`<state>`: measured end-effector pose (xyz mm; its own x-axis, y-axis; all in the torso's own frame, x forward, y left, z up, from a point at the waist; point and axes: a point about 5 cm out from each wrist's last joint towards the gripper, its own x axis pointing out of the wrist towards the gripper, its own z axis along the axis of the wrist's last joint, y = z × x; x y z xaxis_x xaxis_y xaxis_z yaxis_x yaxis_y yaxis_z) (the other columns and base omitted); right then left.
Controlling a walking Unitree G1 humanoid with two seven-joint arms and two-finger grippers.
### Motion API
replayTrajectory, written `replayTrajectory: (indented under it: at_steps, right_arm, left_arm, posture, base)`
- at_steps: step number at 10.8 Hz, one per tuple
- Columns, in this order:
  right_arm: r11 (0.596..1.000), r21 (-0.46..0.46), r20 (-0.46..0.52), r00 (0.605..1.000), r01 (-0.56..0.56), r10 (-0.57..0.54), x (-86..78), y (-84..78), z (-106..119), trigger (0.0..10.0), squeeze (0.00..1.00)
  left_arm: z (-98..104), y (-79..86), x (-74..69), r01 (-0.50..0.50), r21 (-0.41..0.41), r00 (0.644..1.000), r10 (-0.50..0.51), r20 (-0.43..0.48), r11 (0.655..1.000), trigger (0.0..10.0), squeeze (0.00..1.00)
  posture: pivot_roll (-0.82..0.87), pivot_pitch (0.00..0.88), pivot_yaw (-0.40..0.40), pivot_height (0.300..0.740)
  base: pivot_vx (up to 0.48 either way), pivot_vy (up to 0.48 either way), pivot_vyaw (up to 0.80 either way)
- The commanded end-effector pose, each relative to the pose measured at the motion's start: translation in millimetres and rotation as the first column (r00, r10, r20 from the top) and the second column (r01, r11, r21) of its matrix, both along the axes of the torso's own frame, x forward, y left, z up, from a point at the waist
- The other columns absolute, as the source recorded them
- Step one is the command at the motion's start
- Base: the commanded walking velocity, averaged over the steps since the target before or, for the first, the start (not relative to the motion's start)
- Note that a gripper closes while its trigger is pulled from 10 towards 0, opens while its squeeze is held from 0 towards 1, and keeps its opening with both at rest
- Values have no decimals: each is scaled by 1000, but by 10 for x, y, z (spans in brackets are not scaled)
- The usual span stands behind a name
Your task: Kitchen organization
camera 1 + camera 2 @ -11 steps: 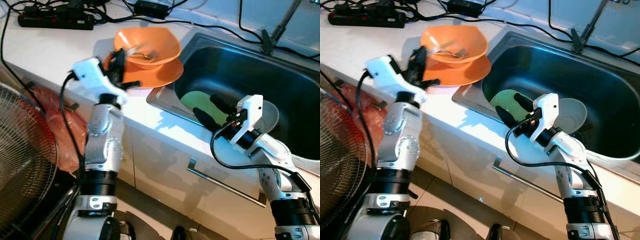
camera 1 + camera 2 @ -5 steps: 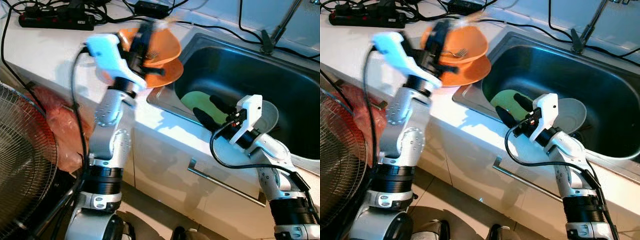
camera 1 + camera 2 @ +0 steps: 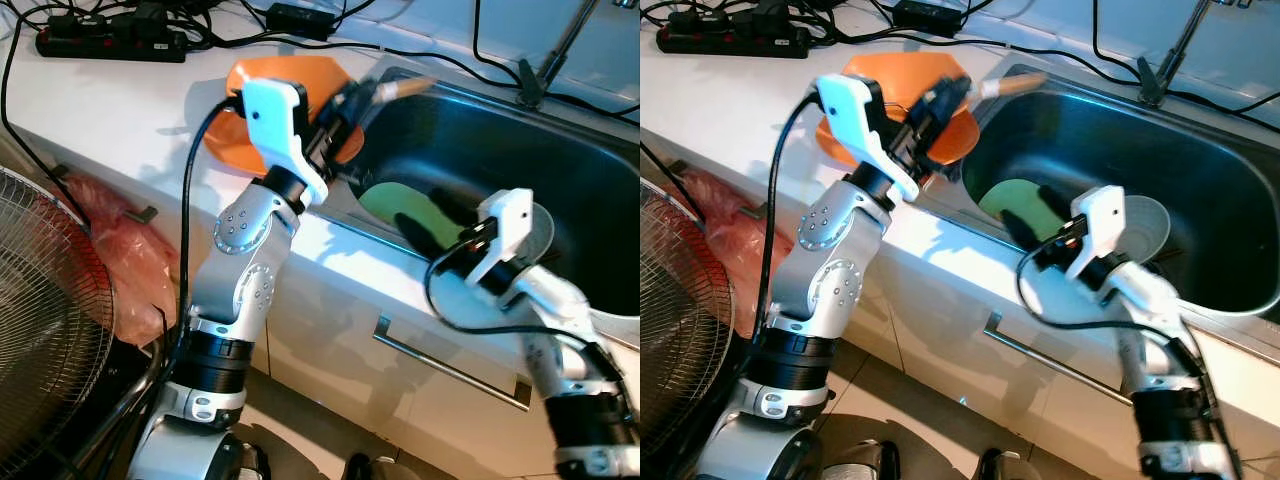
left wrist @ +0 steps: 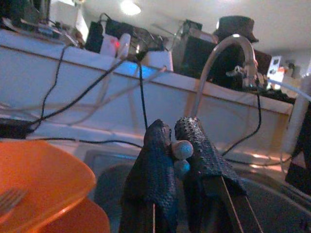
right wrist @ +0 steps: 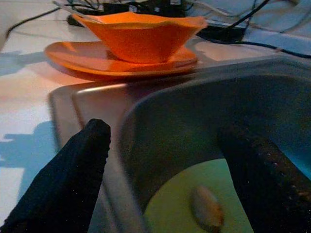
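My left gripper [image 3: 362,96] is shut on a pale stick-like utensil [image 3: 405,87], perhaps chopsticks, whose rounded ends [image 4: 182,149] poke out between the fingers. It hangs over the sink's left rim [image 3: 335,205], just right of the orange bowl [image 3: 300,70]. That bowl holds a fork [image 4: 9,196] and stands on an orange plate [image 3: 835,140]. In the sink lie a green plate [image 3: 385,200] with a scrap of food [image 5: 206,211] and a white plate [image 3: 1145,225]. My right gripper [image 3: 430,215] stands open over the green plate, near the sink's front edge.
A black power strip [image 3: 110,40] and several cables run along the back of the white counter. The faucet base [image 3: 530,85] stands behind the sink. A fan [image 3: 40,330] and a red plastic bag [image 3: 110,240] sit at the lower left, beside the cabinet front with its handle [image 3: 450,370].
My left gripper has swung right, from the bowl's left side across the bowl to the sink's rim, carrying the stick. The right gripper has hardly moved.
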<state>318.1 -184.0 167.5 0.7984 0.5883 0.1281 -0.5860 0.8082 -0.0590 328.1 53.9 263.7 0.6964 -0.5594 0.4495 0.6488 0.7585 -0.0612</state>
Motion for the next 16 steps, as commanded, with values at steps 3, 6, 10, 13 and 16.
replayTrajectory:
  at_steps: [3, 6, 10, 13, 16]
  right_arm:
    - [999, -2, 47, 998, 32, -32, -12, -169, 138, 10000, 0]
    - [998, 29, 62, 997, 47, -49, -77, -360, 221, 10000, 0]
    - [998, 57, 54, 998, 31, -35, -157, -422, 217, 10000, 0]
    - [997, 72, 40, 999, 1, -4, -245, -460, 219, 10000, 0]
    - [997, 68, 26, 999, -27, 26, -313, -487, 221, 10000, 0]
  left_arm:
    - [-73, -66, -23, 67, 31, 997, -67, -27, 997, 10000, 0]
    - [-227, -161, 86, 116, 17, 988, -114, -107, 993, 10000, 0]
    - [-343, -405, 187, 209, -4, 963, -207, -171, 978, 10000, 0]
    - [-348, -639, 268, 253, -20, 946, -251, -206, 967, 10000, 0]
    - [-378, -724, 316, 265, -17, 939, -261, -225, 964, 10000, 0]
  posture:
    - [53, 139, -46, 740]
    - [33, 139, -35, 740]
    - [12, 139, -19, 740]
    - [-5, 141, -10, 740]
    - [-23, 143, -1, 740]
  base:
    - [0, 0, 0]
    - [0, 0, 0]
    - [0, 0, 0]
    - [0, 0, 0]
    - [0, 0, 0]
